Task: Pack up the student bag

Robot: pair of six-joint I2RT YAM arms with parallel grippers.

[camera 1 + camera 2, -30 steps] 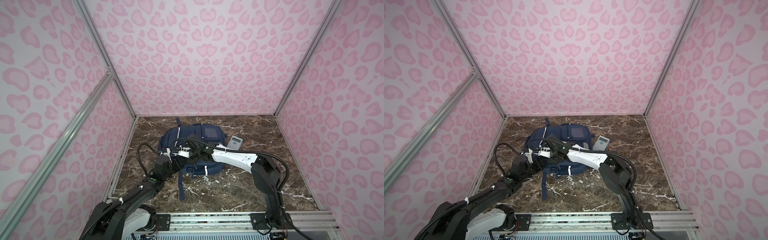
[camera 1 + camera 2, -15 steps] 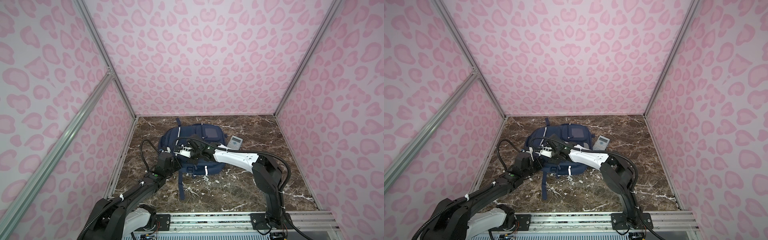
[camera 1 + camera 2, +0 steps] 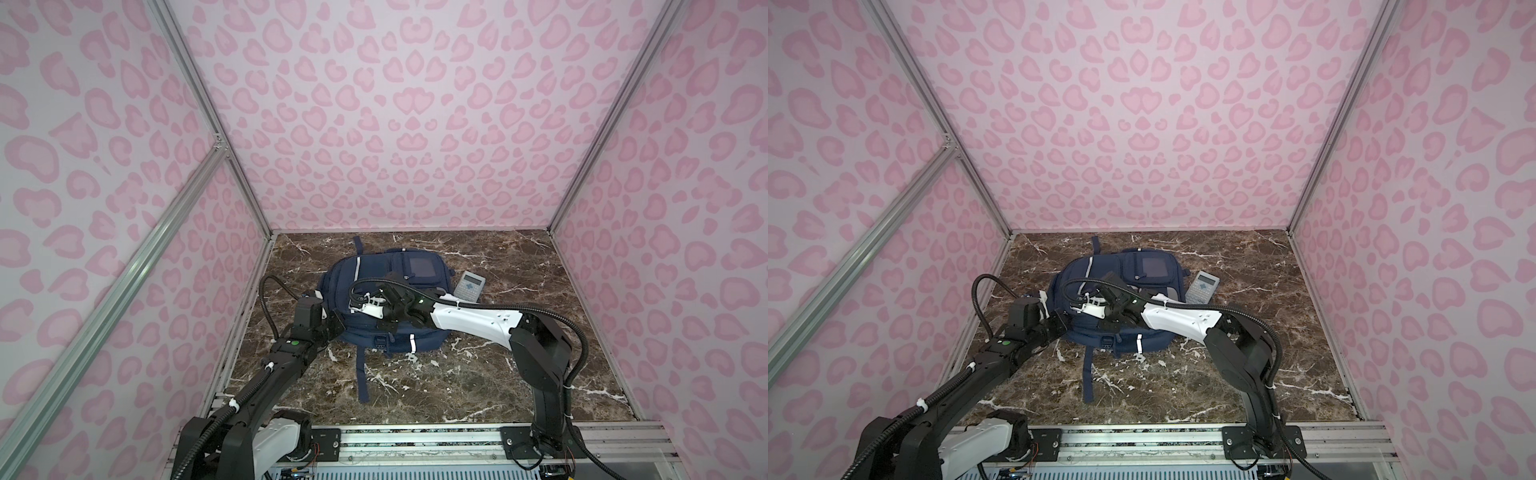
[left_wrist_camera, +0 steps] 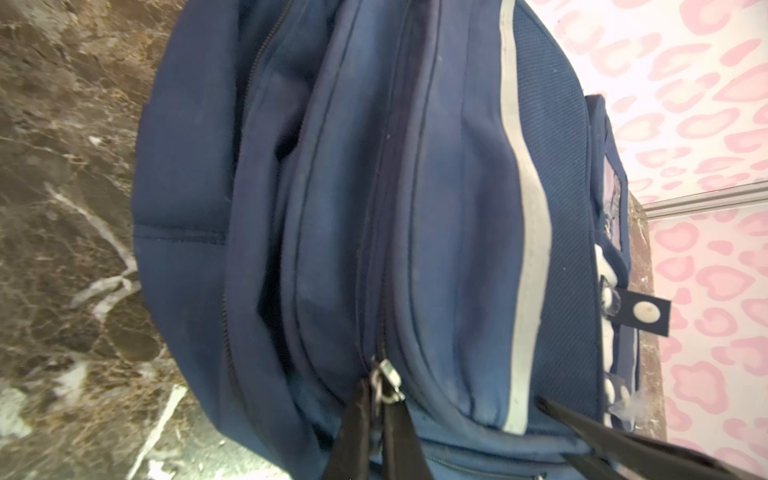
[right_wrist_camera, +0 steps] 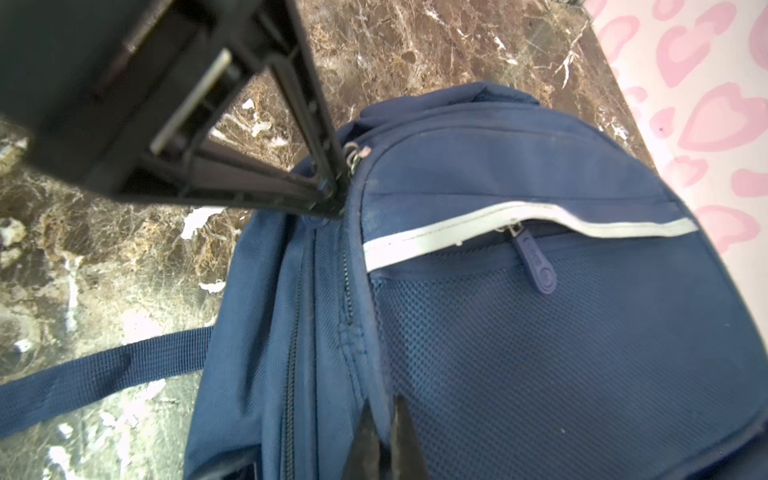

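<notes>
student bag point(image 3: 336, 286) is soft, floppy, likely light; panels give no purchase. left claw point(image 4: 376, 399) clenched on zip pull point(image 4: 386, 380), right claw point(image 5: 384, 415) pinching seam fabric, so hold there.

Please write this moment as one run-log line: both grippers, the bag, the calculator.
left gripper: shut on zipper pull | right gripper: shut on student bag fabric | calculator: on table, beside bag

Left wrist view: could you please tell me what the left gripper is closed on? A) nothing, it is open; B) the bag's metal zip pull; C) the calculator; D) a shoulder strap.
B: the left gripper is shut, pinching the metal zip pull of the student bag.
</notes>
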